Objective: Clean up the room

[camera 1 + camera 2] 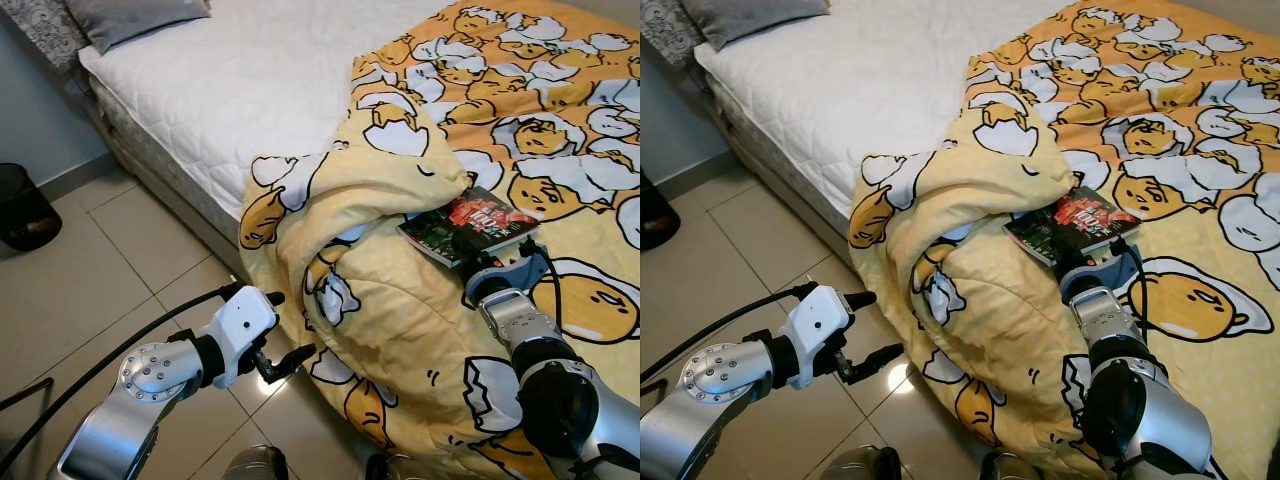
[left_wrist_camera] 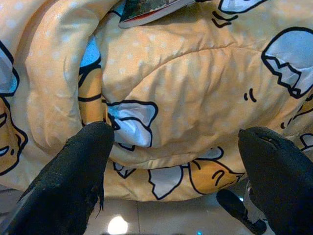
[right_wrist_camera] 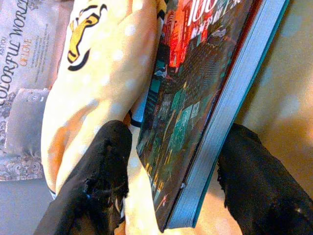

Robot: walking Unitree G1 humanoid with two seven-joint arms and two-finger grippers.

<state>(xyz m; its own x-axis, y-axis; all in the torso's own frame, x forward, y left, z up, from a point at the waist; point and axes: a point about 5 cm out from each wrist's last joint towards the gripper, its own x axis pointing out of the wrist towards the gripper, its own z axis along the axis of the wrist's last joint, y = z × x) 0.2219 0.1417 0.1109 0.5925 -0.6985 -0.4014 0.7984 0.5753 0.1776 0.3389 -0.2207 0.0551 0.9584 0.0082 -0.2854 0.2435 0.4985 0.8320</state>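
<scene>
A paperback book point(image 1: 468, 225) with a dark red and green cover lies on the yellow egg-print blanket point(image 1: 400, 330), which is bunched at the bed's edge and hangs down to the floor. My right gripper point(image 1: 482, 258) is at the book's near corner. In the right wrist view it point(image 3: 181, 152) stands open, one finger on each side of the book point(image 3: 205, 98), not clamped. My left gripper point(image 1: 290, 330) is open, high over the floor beside the hanging fold. Its black fingers point(image 2: 78, 166) point at the blanket point(image 2: 195, 88).
The bare white mattress point(image 1: 250, 90) takes up the bed's left part, with a grey pillow point(image 1: 130, 18) at its head. A black bin point(image 1: 20, 205) stands on the tiled floor point(image 1: 100, 290) by the wall. A grey printed fabric with lettering point(image 3: 24, 58) lies beyond the blanket.
</scene>
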